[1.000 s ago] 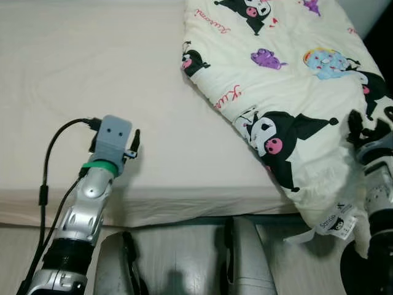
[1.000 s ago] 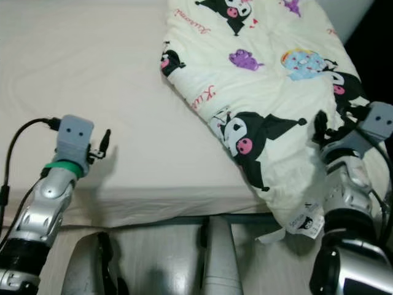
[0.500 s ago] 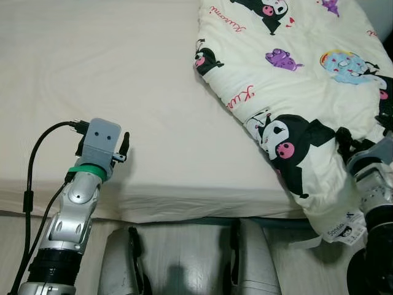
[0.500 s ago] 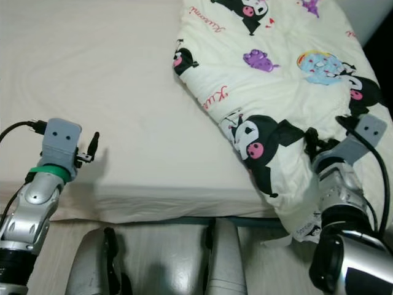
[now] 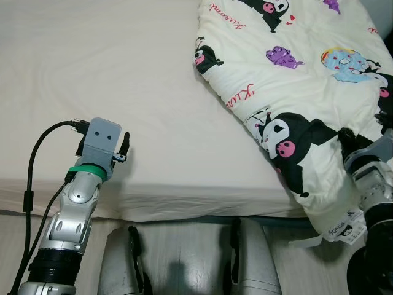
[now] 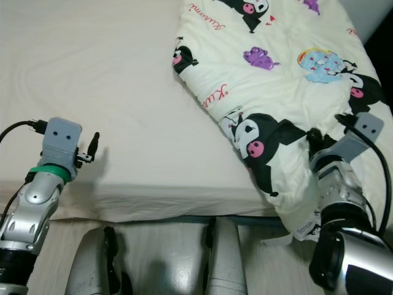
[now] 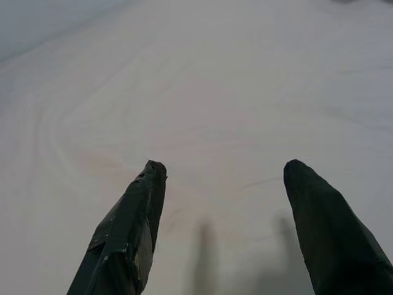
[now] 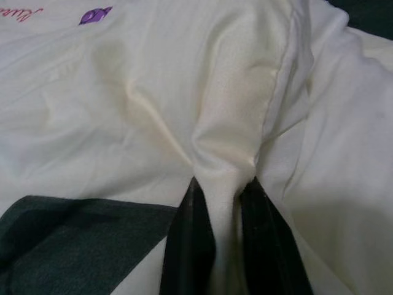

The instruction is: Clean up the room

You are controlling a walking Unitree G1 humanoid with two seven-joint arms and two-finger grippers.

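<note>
Pinching a gathered fold of the quilt (image 8: 227, 153) between the two black fingers (image 8: 190, 246) of the right end effector (image 8: 222, 184), at the quilt's near corner where it is drooping over the front edge of the bed (image 5: 123, 74). Hovering over the bare sheet well apart from the quilt: left end effector (image 7: 224, 169), fingers spread, holding nothing. Likely handling as soft, padded and bulky, sagging and dragging rather than lifting flat. Probably needing a deep bite on a bunched fold near a corner.
</note>
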